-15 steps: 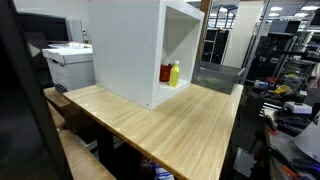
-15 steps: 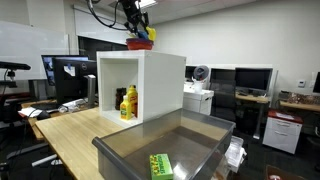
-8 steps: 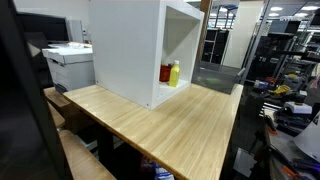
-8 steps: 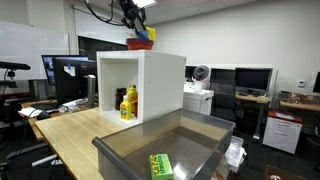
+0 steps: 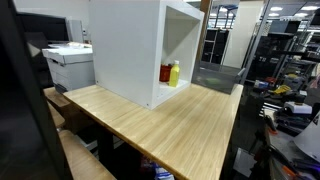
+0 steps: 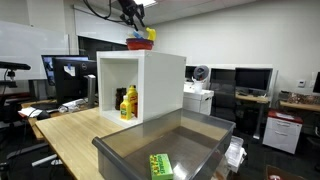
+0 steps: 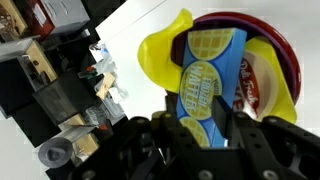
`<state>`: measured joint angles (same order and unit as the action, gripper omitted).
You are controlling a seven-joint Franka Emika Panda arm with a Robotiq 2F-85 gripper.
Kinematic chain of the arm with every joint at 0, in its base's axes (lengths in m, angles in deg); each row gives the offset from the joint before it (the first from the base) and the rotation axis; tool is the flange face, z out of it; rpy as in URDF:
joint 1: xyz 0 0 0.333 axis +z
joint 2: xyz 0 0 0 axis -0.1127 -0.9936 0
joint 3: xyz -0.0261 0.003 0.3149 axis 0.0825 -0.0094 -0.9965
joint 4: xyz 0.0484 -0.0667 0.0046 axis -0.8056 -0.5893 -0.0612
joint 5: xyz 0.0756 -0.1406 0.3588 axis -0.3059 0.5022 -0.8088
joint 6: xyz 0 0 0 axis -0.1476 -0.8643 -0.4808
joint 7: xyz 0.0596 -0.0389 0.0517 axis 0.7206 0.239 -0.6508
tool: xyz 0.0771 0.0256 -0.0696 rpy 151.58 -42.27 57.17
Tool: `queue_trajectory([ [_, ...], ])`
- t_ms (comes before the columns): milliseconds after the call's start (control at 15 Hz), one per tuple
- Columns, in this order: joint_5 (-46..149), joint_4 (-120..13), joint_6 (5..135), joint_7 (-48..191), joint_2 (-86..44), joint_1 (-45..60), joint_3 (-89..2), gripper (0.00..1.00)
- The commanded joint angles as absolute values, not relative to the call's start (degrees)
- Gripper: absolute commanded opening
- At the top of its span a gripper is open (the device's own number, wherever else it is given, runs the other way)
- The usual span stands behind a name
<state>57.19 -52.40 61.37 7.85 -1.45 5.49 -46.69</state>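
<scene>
Both fingers [image 7: 165, 135] of the half-closed gripper [image 7: 205, 125] seem to clamp a waffle box [image 7: 208, 75]. It lies in a red bowl [image 7: 275, 70] with yellow items atop the cabinet [image 6: 150, 85], at twelve o'clock from the bottles [image 6: 127, 103].

No text reads clean anywhere. Wrist view: blue-and-yellow packet [image 7: 205, 85] has printed lettering across its front, too blurred to make out. White marks on the red bowl [image 7: 268, 95] under it are illegible. Exterior views: yellow bottle [image 5: 174, 73] label and green packet [image 6: 160, 165] in the bin [image 6: 215, 140], print too small.
</scene>
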Motion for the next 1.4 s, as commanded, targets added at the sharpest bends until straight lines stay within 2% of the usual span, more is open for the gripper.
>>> queue_trajectory([
  [0,58.52,-52.99,60.88,7.92,0.00,5.69,-46.47,0.44],
  [533,58.18,-50.64,60.76,8.74,-0.84,4.95,-45.32,0.40],
  [867,56.84,-46.71,60.42,9.41,-1.72,3.91,-43.09,0.42],
  [1133,56.17,-43.93,60.64,9.85,-2.76,2.60,-41.09,0.45],
  [1200,55.86,-42.98,60.41,10.04,-3.41,1.94,-40.35,0.52],
  [1267,55.51,-42.58,60.17,10.24,-3.91,1.48,-39.83,0.46],
  [1333,55.20,-42.28,59.95,10.49,-4.39,0.97,-39.31,0.53],
])
